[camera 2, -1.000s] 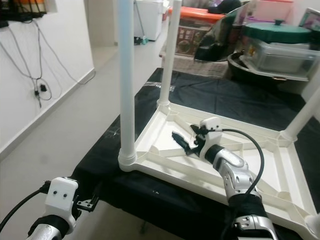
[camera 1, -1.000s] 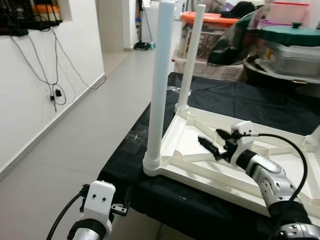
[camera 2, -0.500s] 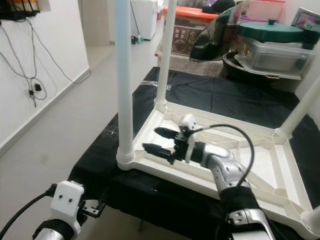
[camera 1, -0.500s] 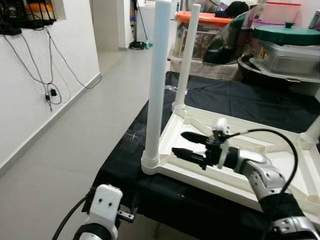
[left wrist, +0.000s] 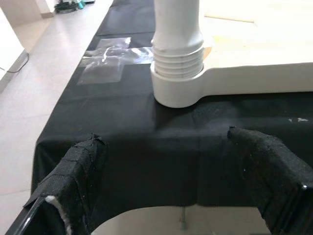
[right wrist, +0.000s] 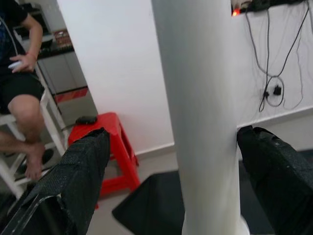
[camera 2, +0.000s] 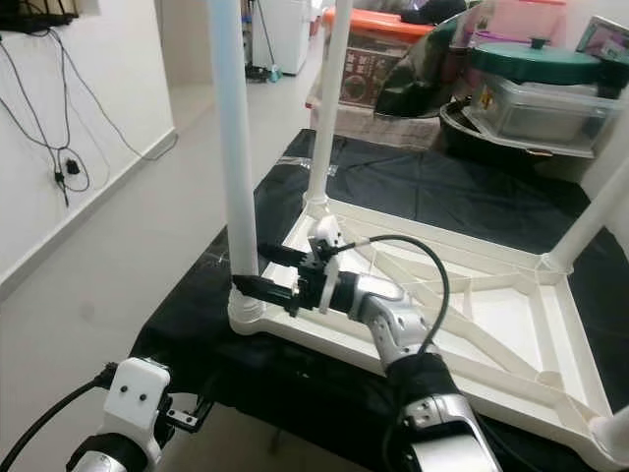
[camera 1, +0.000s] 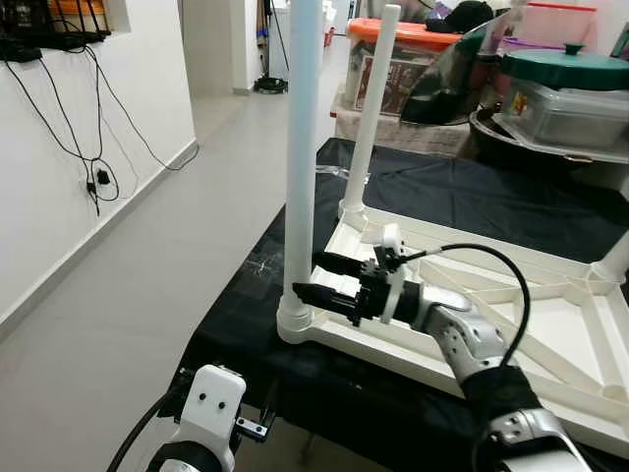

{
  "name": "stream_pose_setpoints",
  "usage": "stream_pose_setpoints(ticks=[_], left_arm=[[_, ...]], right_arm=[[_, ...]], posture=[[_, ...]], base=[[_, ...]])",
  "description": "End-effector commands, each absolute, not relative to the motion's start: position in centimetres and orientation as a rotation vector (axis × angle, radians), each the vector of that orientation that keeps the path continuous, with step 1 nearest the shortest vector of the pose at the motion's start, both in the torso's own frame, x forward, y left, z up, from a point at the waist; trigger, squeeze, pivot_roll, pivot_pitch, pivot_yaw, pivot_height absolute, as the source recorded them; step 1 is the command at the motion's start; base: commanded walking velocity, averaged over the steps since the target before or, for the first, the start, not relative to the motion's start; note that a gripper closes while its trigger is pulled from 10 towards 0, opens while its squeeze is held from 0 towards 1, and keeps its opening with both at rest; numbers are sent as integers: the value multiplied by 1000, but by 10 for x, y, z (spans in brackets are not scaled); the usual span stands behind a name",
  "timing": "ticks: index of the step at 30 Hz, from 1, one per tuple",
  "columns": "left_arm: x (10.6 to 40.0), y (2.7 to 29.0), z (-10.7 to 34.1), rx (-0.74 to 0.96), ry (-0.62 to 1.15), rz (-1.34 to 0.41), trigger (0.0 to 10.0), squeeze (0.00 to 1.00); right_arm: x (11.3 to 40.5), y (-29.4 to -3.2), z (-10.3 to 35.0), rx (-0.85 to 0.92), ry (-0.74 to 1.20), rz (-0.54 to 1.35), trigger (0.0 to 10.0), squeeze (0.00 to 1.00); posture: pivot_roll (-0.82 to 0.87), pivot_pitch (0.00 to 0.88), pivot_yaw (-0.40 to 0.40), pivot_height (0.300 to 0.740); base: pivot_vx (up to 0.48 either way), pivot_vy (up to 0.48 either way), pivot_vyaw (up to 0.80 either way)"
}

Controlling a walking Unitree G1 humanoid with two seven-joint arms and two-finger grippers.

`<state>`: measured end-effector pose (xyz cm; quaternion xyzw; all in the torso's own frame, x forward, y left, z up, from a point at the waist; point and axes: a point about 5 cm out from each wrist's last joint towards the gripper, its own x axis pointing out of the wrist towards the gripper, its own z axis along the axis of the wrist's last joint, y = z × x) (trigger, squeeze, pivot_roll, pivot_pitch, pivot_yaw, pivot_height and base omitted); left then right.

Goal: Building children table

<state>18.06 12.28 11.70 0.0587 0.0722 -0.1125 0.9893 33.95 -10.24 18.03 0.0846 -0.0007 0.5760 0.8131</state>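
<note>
The white table top [camera 1: 550, 324] lies upside down on a black cloth [camera 1: 462, 197], its legs pointing up. The near left leg [camera 1: 300, 147] stands in its corner socket [camera 1: 295, 320]. My right gripper [camera 1: 319, 280] is open at the base of this leg, one finger [right wrist: 73, 181] on each side, apart from it; the right wrist view shows the leg [right wrist: 200, 98] between them. My left gripper [left wrist: 171, 181] is open and low in front of the table's edge, facing the ribbed socket [left wrist: 177, 78]; its white wrist [camera 1: 211, 403] is in front of the cloth.
A second leg [camera 1: 371, 108] rises at the far left corner and a third [camera 1: 614, 261] at the right. Storage boxes [camera 1: 413, 44] and a green-lidded container [camera 1: 570, 88] crowd behind. Open floor [camera 1: 147, 295] lies left. A seated person [right wrist: 19, 93] and a red stool [right wrist: 105, 147] are beyond.
My right gripper has swung left across the table's underside and now straddles the near left leg. The left arm has barely moved.
</note>
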Motion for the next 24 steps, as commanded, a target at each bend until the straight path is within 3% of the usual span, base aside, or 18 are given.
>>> stream_pose_setpoints(ticks=[1, 24], left_arm=[[179, 121, 118, 125, 149, -238, 10000, 0], [178, 117, 120, 125, 146, -244, 10000, 0]], right_arm=[[340, -91, 183, 182, -16, 1257, 10000, 0], [361, -57, 212, 182, -119, 1156, 10000, 0]], posture=[[213, 31, -107, 740], [214, 37, -118, 740]], base=[[0, 0, 0], [0, 0, 0]])
